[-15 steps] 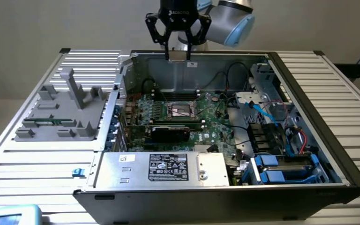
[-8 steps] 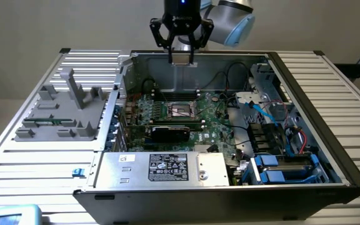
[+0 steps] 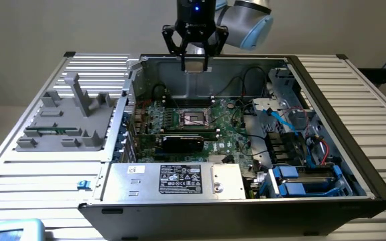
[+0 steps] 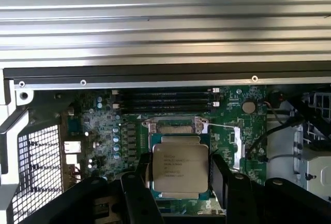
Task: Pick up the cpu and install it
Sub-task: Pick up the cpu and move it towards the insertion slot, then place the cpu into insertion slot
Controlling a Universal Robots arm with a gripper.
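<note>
hand [image 3: 195, 67] holds cpu [image 4: 179, 167] above socket [image 3: 194, 118], ram slots [image 4: 165, 101] just beside.

The cpu [image 4: 180, 168] is silvery-beige with dark print, the motherboard [image 4: 103, 125] green, the ribbed table [image 4: 165, 22] pale grey.

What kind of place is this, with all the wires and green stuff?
Probably a robot lab or computer workshop: an open computer case sits on a slatted metal table, and the gripper holds the cpu above it.

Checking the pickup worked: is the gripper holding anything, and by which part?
Yes, the gripper holds the cpu, its fingers clamping two opposite side edges.
</note>
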